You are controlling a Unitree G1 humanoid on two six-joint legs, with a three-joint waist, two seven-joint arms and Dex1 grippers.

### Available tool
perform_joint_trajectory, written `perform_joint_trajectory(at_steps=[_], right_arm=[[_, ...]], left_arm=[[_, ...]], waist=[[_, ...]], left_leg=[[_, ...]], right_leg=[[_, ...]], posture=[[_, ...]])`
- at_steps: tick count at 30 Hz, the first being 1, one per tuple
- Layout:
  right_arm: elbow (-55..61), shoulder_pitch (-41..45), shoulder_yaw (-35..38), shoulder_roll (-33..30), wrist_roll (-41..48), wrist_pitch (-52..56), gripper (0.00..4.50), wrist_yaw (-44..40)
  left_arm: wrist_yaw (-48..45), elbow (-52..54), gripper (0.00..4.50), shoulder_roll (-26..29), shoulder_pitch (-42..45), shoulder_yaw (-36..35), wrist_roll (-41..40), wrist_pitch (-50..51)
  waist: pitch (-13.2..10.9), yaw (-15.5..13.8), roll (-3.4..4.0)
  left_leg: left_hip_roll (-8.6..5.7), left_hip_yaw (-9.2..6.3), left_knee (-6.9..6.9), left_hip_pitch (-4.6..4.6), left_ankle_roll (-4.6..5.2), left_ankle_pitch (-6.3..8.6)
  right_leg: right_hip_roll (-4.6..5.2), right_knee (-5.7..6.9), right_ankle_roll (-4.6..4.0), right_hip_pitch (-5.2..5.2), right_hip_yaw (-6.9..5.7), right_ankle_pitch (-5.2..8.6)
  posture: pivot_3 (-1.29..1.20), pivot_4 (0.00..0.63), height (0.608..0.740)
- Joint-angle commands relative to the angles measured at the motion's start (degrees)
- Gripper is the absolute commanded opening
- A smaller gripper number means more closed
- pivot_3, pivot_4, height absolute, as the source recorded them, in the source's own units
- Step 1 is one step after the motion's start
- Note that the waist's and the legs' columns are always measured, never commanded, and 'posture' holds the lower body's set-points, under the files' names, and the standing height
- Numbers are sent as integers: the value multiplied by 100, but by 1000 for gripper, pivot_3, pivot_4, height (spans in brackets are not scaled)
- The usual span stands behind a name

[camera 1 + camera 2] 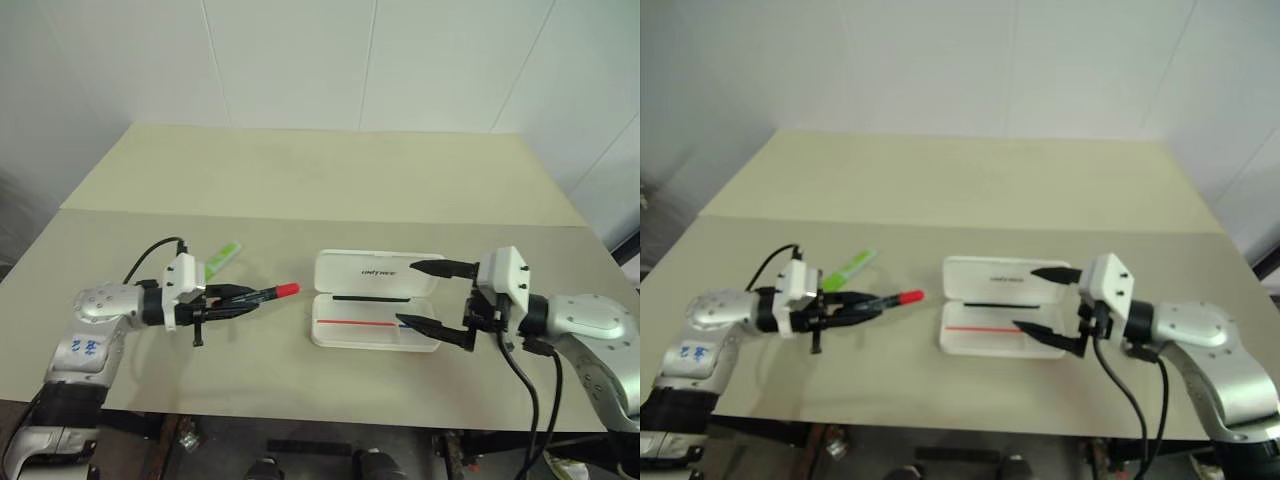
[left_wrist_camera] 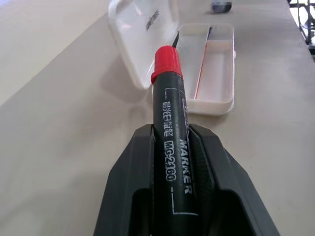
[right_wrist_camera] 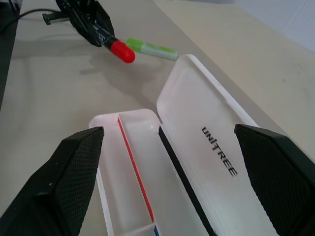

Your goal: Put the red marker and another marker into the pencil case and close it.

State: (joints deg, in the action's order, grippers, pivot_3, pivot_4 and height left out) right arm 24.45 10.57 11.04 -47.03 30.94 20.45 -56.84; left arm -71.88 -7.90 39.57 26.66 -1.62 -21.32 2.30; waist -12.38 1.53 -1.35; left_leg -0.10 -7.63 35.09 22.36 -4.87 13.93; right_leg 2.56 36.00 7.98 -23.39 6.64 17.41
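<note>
Beige table [image 1: 300, 190] carried the open pencil case [image 1: 377, 312]. Your left gripper [image 1: 232, 298], left of the case, clamped the red marker [image 1: 262, 294]; your right gripper [image 1: 432, 294] was spread wide over the case. The green highlighter [image 1: 224, 257] lay beyond the left gripper. You should have kept the marker parallel to the tray before release.

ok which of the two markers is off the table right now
The red marker: black barrel, red cap, clamped in the left gripper above the table. The light green highlighter lies flat on the table behind that gripper.
</note>
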Motion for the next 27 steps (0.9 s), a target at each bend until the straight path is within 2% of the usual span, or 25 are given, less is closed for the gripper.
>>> perform_joint_trajectory(at_steps=[1,8,13,27], right_arm=[[358,-333,525,-243,139,34,4500,-65],[627,-1078,1127,-352,164,137,4500,31],[845,-1535,1286,-322,96,121,4500,121],[1194,-1558,1148,-221,190,242,4500,583]], left_arm=[[-105,-38,659,-218,255,326,162,-164],[214,-271,659,-804,691,972,764,-264],[544,-531,659,-1251,1057,1220,1052,-246],[1084,-482,659,-1924,1351,1694,1501,234]], waist=[[0,3,0],[0,9,-1],[-1,6,-2],[-3,9,-5]], left_leg=[[0,1,1,0,0,0],[0,7,8,-2,2,-1],[-1,12,14,-4,5,-3],[-3,26,19,-6,6,-4]], right_leg=[[0,0,1,0,0,0],[-2,4,6,2,5,-4],[-2,3,11,5,11,-8],[-3,0,18,5,28,-15]], posture=[[0,150,740],[0,150,740],[0,150,740],[0,150,740]])
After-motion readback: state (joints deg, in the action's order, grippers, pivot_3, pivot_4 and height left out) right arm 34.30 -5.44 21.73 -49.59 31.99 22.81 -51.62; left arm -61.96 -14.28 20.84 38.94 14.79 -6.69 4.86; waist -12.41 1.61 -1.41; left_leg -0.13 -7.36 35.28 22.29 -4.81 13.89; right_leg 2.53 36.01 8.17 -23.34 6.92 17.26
